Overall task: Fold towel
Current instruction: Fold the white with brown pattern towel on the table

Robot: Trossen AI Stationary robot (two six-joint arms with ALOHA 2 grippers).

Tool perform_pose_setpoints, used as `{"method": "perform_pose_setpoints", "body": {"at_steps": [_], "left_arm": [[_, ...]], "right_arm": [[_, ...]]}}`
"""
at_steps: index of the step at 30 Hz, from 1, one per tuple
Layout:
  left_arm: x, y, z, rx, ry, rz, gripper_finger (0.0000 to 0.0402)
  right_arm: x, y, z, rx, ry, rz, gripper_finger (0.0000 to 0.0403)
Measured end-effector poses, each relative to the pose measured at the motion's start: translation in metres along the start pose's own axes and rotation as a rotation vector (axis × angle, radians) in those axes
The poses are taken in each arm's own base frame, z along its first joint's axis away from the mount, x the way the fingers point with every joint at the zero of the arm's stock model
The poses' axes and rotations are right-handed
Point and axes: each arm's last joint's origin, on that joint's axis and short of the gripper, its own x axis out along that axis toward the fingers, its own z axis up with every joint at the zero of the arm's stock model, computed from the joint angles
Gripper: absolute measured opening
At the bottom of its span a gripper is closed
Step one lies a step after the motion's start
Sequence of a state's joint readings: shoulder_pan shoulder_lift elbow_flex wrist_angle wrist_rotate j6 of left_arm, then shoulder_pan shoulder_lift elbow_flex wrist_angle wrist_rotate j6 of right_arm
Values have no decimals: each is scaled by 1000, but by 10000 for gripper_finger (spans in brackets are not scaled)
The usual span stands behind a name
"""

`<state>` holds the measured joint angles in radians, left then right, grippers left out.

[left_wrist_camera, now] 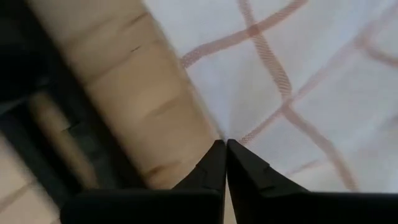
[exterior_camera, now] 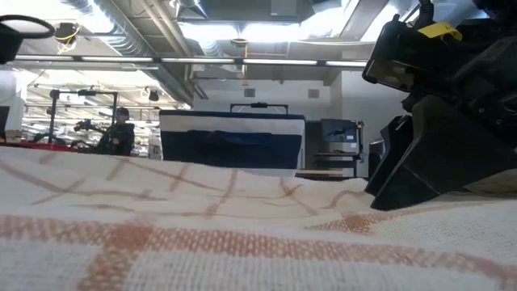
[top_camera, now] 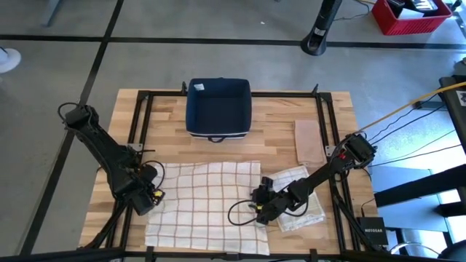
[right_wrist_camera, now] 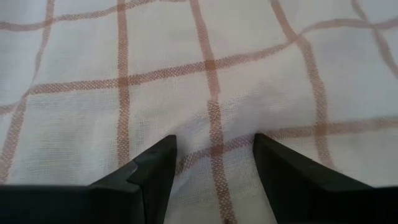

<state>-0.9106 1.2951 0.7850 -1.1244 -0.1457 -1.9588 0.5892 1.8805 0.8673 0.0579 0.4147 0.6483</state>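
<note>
Wooden table [top_camera: 291,109], towel [top_camera: 207,204] edge under pinched-together left gripper [left_wrist_camera: 225,144] (right gripper [right_wrist_camera: 214,146] agape, over cloth).

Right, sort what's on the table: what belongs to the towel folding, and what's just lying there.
Job in hand:
- checked towel, spread flat
- left gripper, shut at the towel's left edge
- right gripper, open over its right edge

Lying about:
- dark blue bin
- folded cloths under the right arm
- brown cloth
</note>
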Motion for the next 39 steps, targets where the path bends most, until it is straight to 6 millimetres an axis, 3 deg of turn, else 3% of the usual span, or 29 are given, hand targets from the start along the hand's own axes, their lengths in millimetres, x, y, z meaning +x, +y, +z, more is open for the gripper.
{"method": "perform_pose_setpoints", "body": {"at_steps": [12, 24, 28, 33, 35, 39], "left_arm": [[14, 15, 7, 72, 10, 152, 7], [15, 14, 14, 105, -38, 154, 12], [13, 11, 15, 120, -21, 101, 47], [4, 3, 20, 183, -78, -103, 109], [1, 1, 24, 189, -167, -153, 128], [4, -1, 33, 205, -324, -121, 146]], "right_arm": [[0, 0, 0, -1, 4, 2, 218], [0, 0, 0, -4, 2, -4, 218], [-6, -1, 3, -25, 16, 17, 218], [-37, -4, 28, -83, -2, -17, 218], [-44, -11, 36, -110, -29, -83, 218], [-33, -40, 47, -130, -22, -230, 218]]}}
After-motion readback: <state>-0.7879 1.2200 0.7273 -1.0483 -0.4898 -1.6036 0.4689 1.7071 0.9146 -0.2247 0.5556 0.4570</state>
